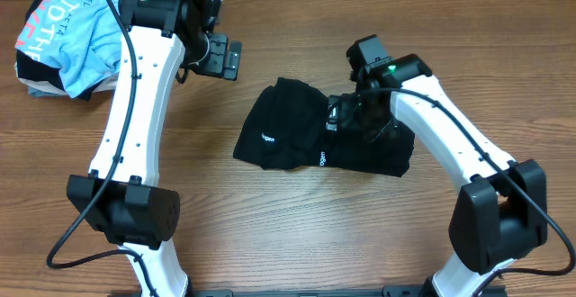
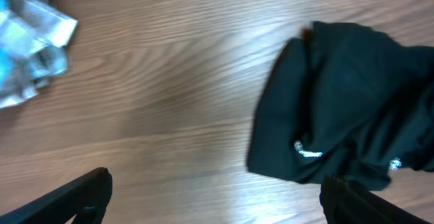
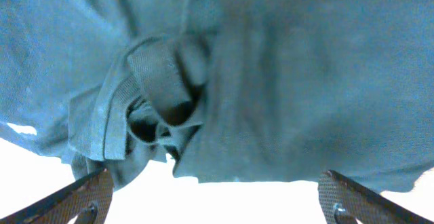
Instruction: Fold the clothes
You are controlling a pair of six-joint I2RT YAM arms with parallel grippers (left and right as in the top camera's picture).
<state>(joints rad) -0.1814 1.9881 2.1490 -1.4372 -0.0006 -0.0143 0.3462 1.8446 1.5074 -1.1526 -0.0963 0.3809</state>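
Observation:
The clothes, a black polo shirt (image 1: 319,130), lie bunched in a rough fold at the table's middle, small white marks showing on the front edge. My right gripper (image 1: 340,115) hovers just over the shirt's upper middle. It is open, and in the right wrist view its fingers (image 3: 74,200) stand wide apart with the shirt's fabric (image 3: 271,81) and collar folds filling the frame beyond them. My left gripper (image 1: 225,58) is open above bare wood, up and to the left of the shirt. From the left wrist the shirt (image 2: 346,102) lies to the right, by the right finger.
A light-blue T-shirt (image 1: 67,31) with pink-and-white lettering lies heaped on darker cloth at the far left corner; its edge (image 2: 30,44) shows in the left wrist view. Bare wooden table (image 1: 270,234) lies in front of the black shirt, between the two arm bases.

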